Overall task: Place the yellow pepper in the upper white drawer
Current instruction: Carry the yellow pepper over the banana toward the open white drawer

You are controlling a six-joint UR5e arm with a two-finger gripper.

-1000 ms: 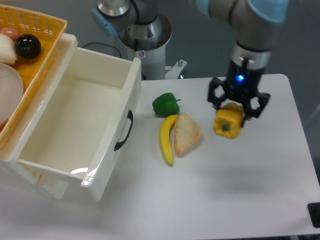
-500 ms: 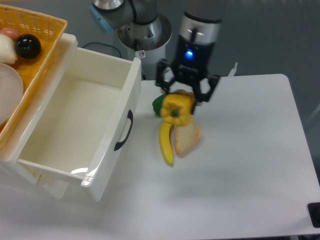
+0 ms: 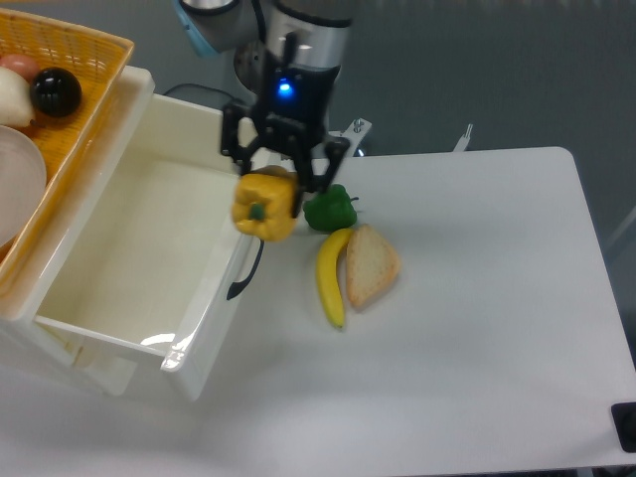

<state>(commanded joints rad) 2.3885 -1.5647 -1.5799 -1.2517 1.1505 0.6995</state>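
One end effector (image 3: 279,175) is clamped on the yellow pepper (image 3: 264,206) over the upper white drawer (image 3: 129,248) front; likely light, glossy, slippery, best gripped across its shoulders.

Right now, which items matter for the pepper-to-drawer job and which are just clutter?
Job:
- small blocky yellow pepper, held in the two-finger gripper
- open glossy white plastic drawer with black handle

Clutter:
- green pepper
- long yellow banana
- bread slice
- orange wicker basket and its contents
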